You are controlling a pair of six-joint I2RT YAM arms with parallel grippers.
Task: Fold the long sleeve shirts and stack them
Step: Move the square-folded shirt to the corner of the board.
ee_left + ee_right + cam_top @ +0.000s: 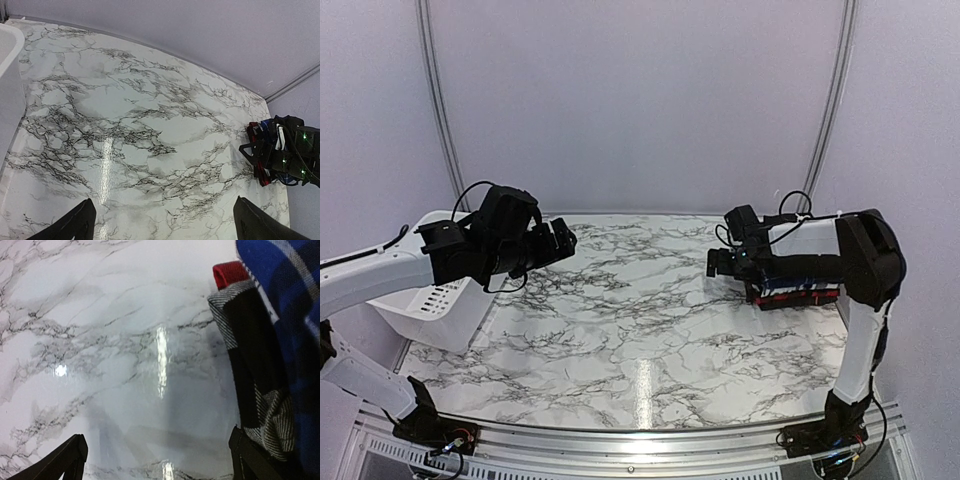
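A white plastic basket with slotted walls sits at the counter's left edge, partly under the left arm. The overhead view shows its whole side, while the left wrist view catches only a smooth white strip of its rim. The left fingers hang above the counter. From overhead they are too small to show their gap. In the wrist view their two dark tips stand spread wide, with nothing between them but bare surface. That surface is glossy and marble-patterned, white with grey-black veins, and it mirrors a bright streak of light.

Right of centre, the right fingers hang just beside the stack of folded plaid shirts, which lies at the counter's right edge, partly hidden behind the right arm from above. The right wrist view shows these fingers likewise spread apart and empty. It also brings the woven cloth close: a blue-and-white plaid shirt, the rounded folded edge of a red shirt, and a black-and-white plaid shirt with finely striped squares.
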